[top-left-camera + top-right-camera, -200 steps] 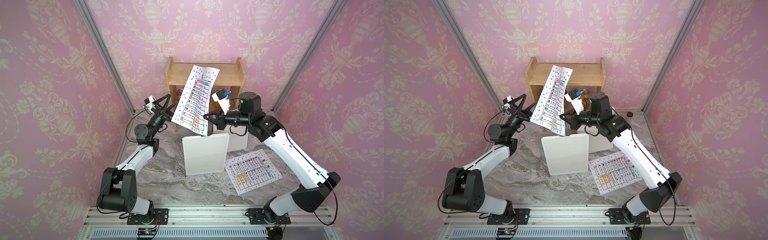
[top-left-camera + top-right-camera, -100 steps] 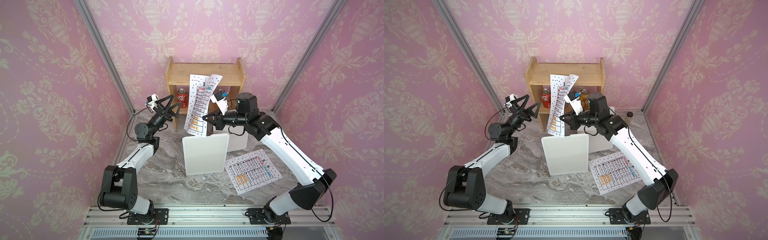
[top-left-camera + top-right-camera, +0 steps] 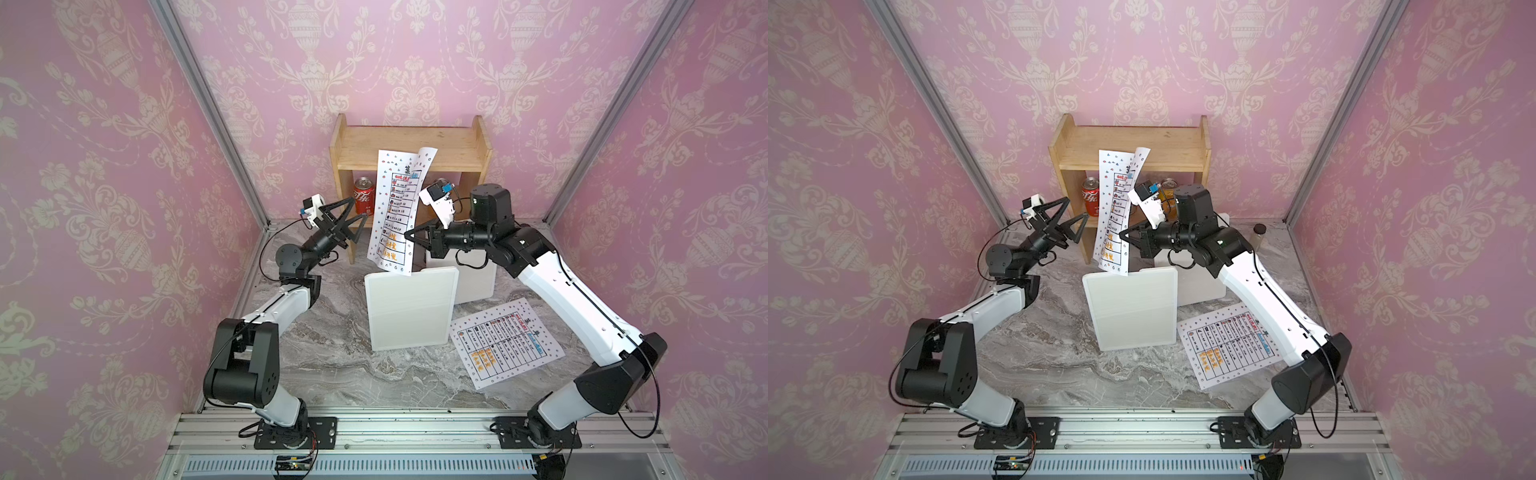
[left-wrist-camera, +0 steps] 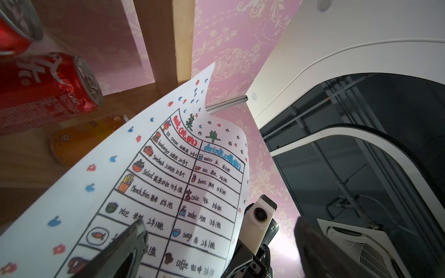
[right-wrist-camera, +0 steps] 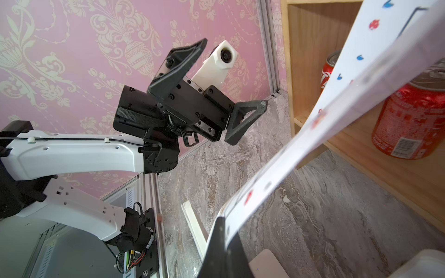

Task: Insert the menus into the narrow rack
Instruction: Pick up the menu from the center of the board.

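Two menus were in play. The right gripper [image 3: 409, 237] was pinched shut on the side edge of one menu [image 3: 395, 212]. It held the sheet roughly upright, with the bottom edge just over the top of the white rack [image 3: 409, 307]. The upper part of the sheet curled over in front of the wooden shelf [image 3: 411, 145]. The left gripper [image 3: 360, 208] stood wide open and empty just beside the sheet's other edge, touching nothing that could be seen. The other menu [image 3: 507, 343] lay flat on the table [image 3: 332, 365], beside the rack and near the right arm.

To do this step well, the bottom edge probably had to be squared with the slot before lowering, since limp paper would buckle if a corner caught on the rim. The open left gripper looked well placed to steady the free edge. A slow, straight descent seemed the safer choice.
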Motion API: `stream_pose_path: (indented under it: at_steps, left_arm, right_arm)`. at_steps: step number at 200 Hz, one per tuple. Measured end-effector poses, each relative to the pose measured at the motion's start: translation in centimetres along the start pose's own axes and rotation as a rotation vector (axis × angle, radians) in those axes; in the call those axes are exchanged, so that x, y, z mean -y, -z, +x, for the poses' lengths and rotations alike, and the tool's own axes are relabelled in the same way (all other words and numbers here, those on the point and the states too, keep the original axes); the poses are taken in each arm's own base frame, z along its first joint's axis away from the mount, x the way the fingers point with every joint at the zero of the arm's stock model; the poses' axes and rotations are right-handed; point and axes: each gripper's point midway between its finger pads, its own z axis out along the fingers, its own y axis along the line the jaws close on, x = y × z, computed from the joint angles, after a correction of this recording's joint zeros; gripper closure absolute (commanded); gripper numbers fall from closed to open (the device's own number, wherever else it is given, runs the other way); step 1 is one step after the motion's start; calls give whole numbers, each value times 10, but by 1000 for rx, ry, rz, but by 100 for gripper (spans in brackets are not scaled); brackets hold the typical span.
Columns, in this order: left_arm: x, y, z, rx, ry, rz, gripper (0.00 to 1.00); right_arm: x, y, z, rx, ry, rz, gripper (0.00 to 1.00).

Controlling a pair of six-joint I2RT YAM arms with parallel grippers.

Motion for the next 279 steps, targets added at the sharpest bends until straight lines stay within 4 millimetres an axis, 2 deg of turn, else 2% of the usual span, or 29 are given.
stream_pose_path:
  at_steps: [40,75,93,122,168,180,197,230,279]
  left_arm:
    - [-37,5,6,-42,-15,-102,4]
    - [-74,4,5,-86,-86,-266,3]
    - [-80,-5,7,-130,-140,-307,3]
    - [-83,-20,11,-185,-189,-275,4]
    - [-122,-21,13,-213,-118,-270,7]
    - [-121,-23,14,-218,-114,-261,7]
    - [-110,-30,14,-225,-132,-219,8]
    - [-88,-43,10,-238,-159,-122,17]
    - [-78,-46,15,-271,-159,-83,30]
  right_arm:
    - [-7,4,-10,18,15,-18,100]
    - [-14,9,-21,40,32,-34,100]
    - [-14,8,-21,38,32,-44,100]
    - [-10,1,-17,23,21,-51,100]
    - [-3,-1,-13,9,19,-49,100]
    - [-1,0,-13,10,18,-46,100]
    - [0,1,-14,11,17,-47,100]
    - [-1,1,-13,9,15,-50,100]
    - [-1,1,-13,8,15,-50,100]
